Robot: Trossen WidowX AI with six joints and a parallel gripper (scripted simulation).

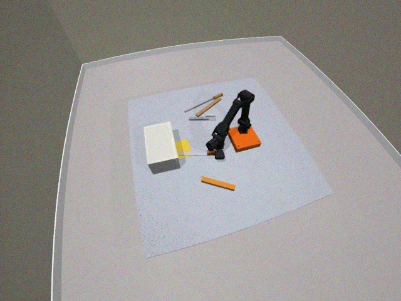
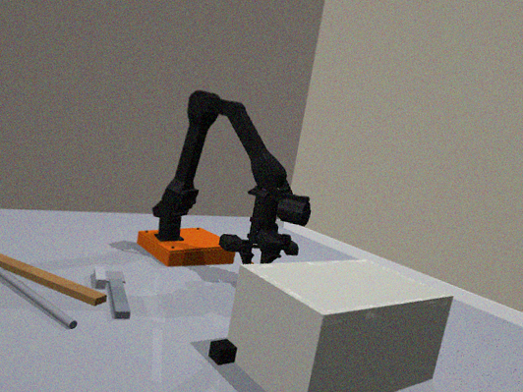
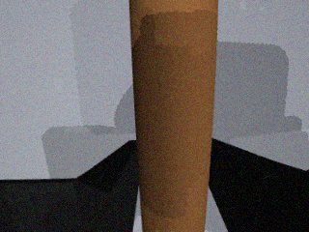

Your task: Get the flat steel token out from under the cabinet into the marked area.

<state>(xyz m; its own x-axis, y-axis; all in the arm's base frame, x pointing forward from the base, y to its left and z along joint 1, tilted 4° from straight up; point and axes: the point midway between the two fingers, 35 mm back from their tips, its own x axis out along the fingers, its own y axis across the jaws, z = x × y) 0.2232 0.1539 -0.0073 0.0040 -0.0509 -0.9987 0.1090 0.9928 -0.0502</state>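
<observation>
My gripper (image 1: 214,152) (image 2: 252,262) (image 3: 169,147) is shut on the wooden handle (image 1: 210,152) (image 3: 175,111) of a thin metal rod tool. It holds the tool low in front of the white cabinet (image 1: 160,142) (image 2: 275,335). The thin rod (image 1: 197,154) points at the cabinet and passes over the near part of the yellow marked area (image 1: 182,146); its far end shows close to the cabinet's front edge. Whether the rod touches the table cannot be told. The steel token is not visible in any view. The cabinet's vent slots are out of view.
A thicker rod with a wooden handle (image 1: 198,105) (image 2: 30,295), a wooden stick (image 1: 208,107) (image 2: 50,279) and a grey bracket-like piece (image 1: 198,118) (image 2: 117,298) lie to one side. An orange bar (image 1: 218,183) lies on the other side. A black cube (image 2: 222,351) sits beside the cabinet.
</observation>
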